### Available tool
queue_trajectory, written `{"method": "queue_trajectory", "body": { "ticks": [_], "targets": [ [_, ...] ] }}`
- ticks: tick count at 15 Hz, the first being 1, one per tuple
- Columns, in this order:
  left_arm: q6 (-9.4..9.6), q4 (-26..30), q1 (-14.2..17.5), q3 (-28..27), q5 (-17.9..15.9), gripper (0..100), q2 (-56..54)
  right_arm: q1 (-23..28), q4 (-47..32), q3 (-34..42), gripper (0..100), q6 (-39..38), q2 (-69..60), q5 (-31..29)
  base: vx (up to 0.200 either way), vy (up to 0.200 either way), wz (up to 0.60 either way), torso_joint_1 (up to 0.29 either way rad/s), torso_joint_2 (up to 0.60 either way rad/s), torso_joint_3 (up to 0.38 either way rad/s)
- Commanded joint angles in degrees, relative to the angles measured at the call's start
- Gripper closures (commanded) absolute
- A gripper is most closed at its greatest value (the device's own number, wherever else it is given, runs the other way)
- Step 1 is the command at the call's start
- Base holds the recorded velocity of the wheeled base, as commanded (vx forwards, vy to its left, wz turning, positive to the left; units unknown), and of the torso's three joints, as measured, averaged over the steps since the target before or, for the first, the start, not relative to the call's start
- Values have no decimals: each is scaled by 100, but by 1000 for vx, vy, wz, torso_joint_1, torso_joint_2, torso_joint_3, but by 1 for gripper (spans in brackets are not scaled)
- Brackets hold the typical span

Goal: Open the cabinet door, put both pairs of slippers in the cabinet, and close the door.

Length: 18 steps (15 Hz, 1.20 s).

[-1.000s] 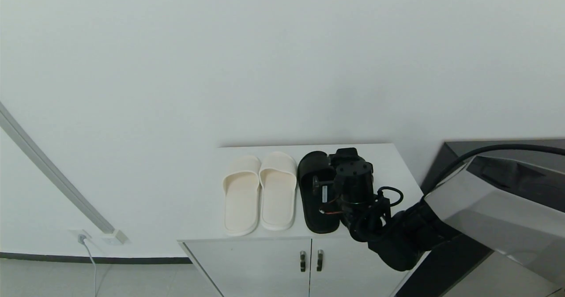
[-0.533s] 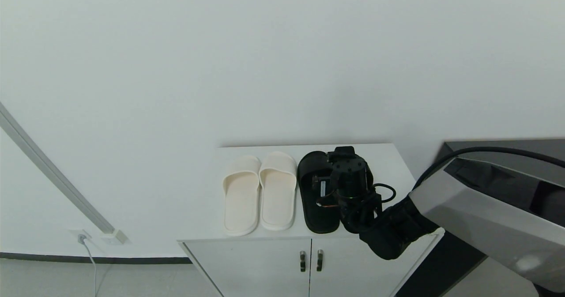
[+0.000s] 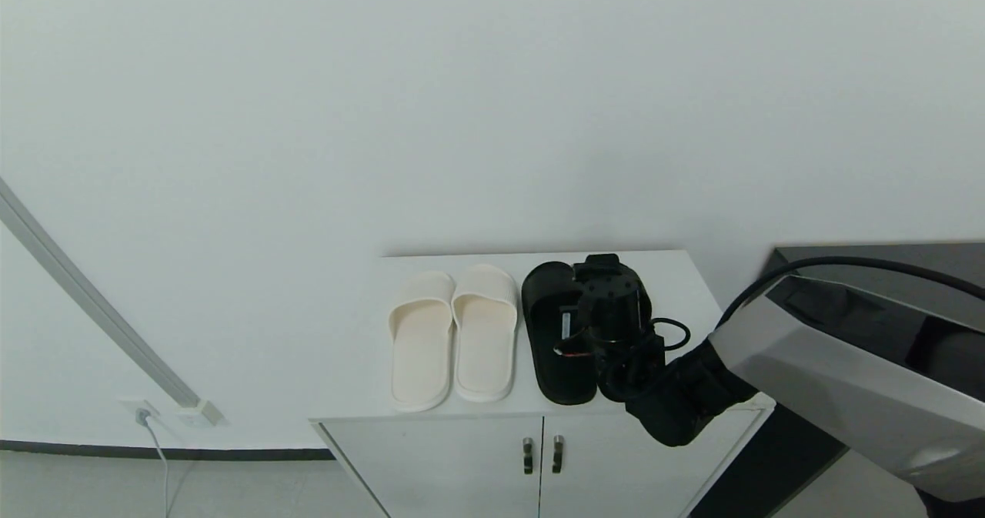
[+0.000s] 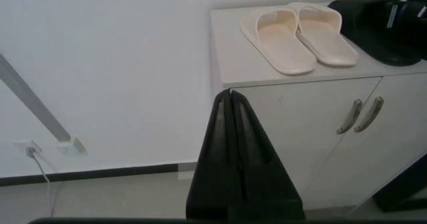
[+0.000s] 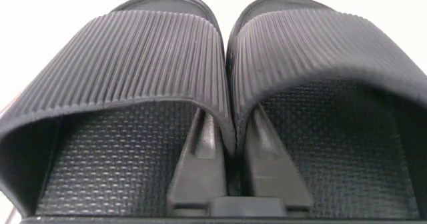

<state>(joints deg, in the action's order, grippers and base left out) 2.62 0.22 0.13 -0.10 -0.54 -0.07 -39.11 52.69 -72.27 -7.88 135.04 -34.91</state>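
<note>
Holding hand: the right gripper (image 5: pixel 229 127) is down on top of the cabinet, with one finger (image 5: pixel 193 164) inside each black shoe.
Right grip: the two fingers squeeze the middle walls of both shoes together, so this gripper is closed tight on the black slippers.
Black slippers (image 5: pixel 133 57): they lie flat side by side on the right part of the cabinet top, touching each other, toes to the wall. From the head view one of them is partly hidden under the arm.
Other hand: the left gripper (image 4: pixel 231 97) hangs well apart from the cabinet and touches nothing.
Left grip: its two fingers are pressed together, with nothing between them.
Cream slippers (image 3: pixel 419 341): this pair lies flat just beside the black pair, on the left part of the top, toes to the wall too. The two cream shoes touch each other.
Cabinet (image 3: pixel 692 279): it is white and stands against the white wall.
Cabinet doors (image 3: pixel 439 464): both are closed.
Handles (image 3: pixel 528 455): two small metal handles sit close together where the doors meet.
Wall socket (image 3: pixel 142 412): it sits low on the wall, far left of the cabinet, with a cord hanging down.
</note>
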Motion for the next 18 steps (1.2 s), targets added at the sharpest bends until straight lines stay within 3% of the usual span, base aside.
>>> {"method": "queue_trajectory", "body": {
  "ticks": [1,5,10,11,13,15,18],
  "targets": [
    [-7,4,4,1,1,100,7,8,49,46,100,-4,-109,-15,0,0,0,0,0,0],
    [-7,4,4,1,1,100,7,-71,49,951,100,128,-1278,72,0,0,0,0,0,0],
    [-7,4,4,1,1,100,7,-607,-250,2981,100,181,-3124,1066,0,0,0,0,0,0],
    [-16,-4,4,1,1,100,7,-809,-285,3702,100,216,-3800,1716,0,0,0,0,0,0],
    [-34,-4,4,1,1,100,7,-941,-329,4265,100,207,-4354,2138,0,0,0,0,0,0],
    [-42,-4,4,1,1,100,7,-941,-408,4502,100,216,-4627,2700,0,0,0,0,0,0],
    [-25,4,4,1,1,100,7,-932,-707,4520,100,225,-4732,2753,0,0,0,0,0,0]
  ]
}}
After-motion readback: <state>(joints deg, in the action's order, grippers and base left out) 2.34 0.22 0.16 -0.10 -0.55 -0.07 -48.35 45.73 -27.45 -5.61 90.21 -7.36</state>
